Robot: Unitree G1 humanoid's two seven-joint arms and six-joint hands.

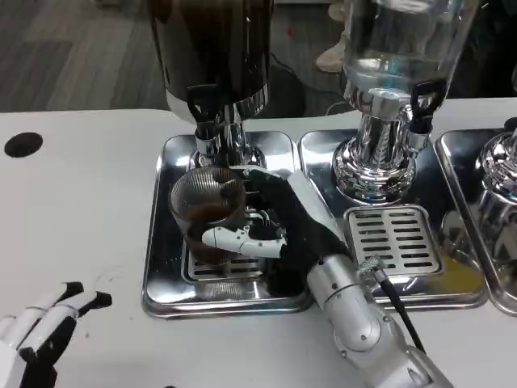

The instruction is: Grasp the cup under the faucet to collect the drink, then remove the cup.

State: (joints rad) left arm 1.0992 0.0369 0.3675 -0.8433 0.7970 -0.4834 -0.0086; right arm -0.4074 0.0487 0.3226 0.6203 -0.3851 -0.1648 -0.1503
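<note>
Right hand (271, 222): reaching in from the lower right, fingers wrapped round the cup (208, 212), thumb across its near side. Holding the cup.

Cup: clear plastic, upright, long axis vertical. Stands on the drip grate (222, 273) of the left tray (161, 242), directly below the faucet (202, 109) of the dark drink dispenser (214, 48). Dark liquid shows in its lower part; the level is hard to judge. Lies to the left of the right palm, in contact with it.

Left hand (40, 327): low at the table's (73, 210) near left edge, fingers spread, holding nothing, well apart from the cup. The right hand is plainly the nearer and the working one.

Judgement: grasp made, collecting in hand. Removal calls for drawing the cup out toward the robot, kept upright, clear of the faucet above.

Neighbouring items: clear dispenser (400, 40) on chrome base, own grate (393, 238), to the right.
</note>
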